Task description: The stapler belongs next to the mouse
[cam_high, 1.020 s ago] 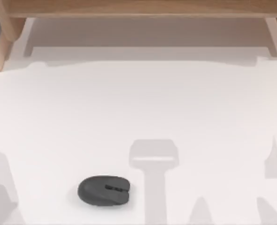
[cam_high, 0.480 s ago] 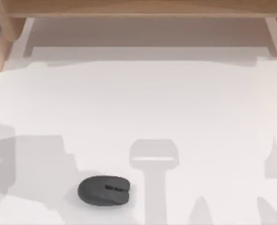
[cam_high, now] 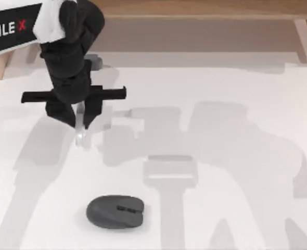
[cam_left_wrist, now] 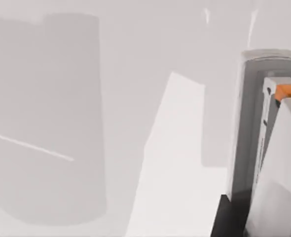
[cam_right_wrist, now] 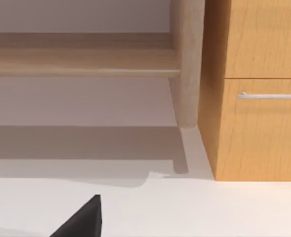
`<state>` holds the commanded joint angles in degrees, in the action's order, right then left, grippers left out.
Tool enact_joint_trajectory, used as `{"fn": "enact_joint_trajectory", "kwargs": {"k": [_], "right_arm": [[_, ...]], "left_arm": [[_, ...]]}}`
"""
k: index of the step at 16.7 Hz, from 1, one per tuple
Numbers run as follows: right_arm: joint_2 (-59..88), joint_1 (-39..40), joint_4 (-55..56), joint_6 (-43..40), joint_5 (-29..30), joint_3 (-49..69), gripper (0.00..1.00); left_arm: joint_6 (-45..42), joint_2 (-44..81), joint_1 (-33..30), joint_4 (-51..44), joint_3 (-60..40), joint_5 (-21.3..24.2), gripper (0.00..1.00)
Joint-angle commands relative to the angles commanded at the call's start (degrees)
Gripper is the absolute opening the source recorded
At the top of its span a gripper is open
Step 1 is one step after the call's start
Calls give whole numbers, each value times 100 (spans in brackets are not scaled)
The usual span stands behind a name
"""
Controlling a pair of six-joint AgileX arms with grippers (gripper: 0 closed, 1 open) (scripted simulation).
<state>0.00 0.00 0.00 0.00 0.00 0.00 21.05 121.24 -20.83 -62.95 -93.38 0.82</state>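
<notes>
Spreading across the whole top view, the white table (cam_high: pixel 237 130) carries soft grey shadows, and along its far edge runs a light wooden shelf frame (cam_high: pixel 205 10). From the right wrist view that frame shows as a rounded wooden post (cam_right_wrist: pixel 187 64) beside a wooden drawer cabinet (cam_right_wrist: pixel 256 89) with a slim metal handle (cam_right_wrist: pixel 271 95); a black wedge of the right gripper (cam_right_wrist: pixel 81 219) juts in, and I cannot tell how its fingers stand.

The left arm (cam_high: pixel 65 47) reaches in over the table's far left corner, black and white, with a black panel whose white lettering reads "AGILE X", the X in red. Its left gripper (cam_high: pixel 80 122) points down above the left part of the table, fingers set narrow around a pale, slim thing that I take for the stapler (cam_high: pixel 80 136). In the left wrist view the stapler is a light grey, long body with a rounded end and a small orange tab, hanging over the bare white surface.

Near the table's front edge, left of centre, lies the mouse (cam_high: pixel 115 211): dark grey, matte, oval, its split front and wheel strip facing the right side. It sits well apart from the gripper.
</notes>
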Motion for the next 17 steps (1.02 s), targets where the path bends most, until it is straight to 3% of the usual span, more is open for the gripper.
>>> {"fn": "enact_joint_trajectory", "kwargs": {"k": [4,17], "right_arm": [[0,0,0,0,0,0,100],[0,0,0,0,0,0,100]], "left_arm": [[600,468,-780,-175,-768,2,0],[736,531,-829,-106,-754,165,0]]}}
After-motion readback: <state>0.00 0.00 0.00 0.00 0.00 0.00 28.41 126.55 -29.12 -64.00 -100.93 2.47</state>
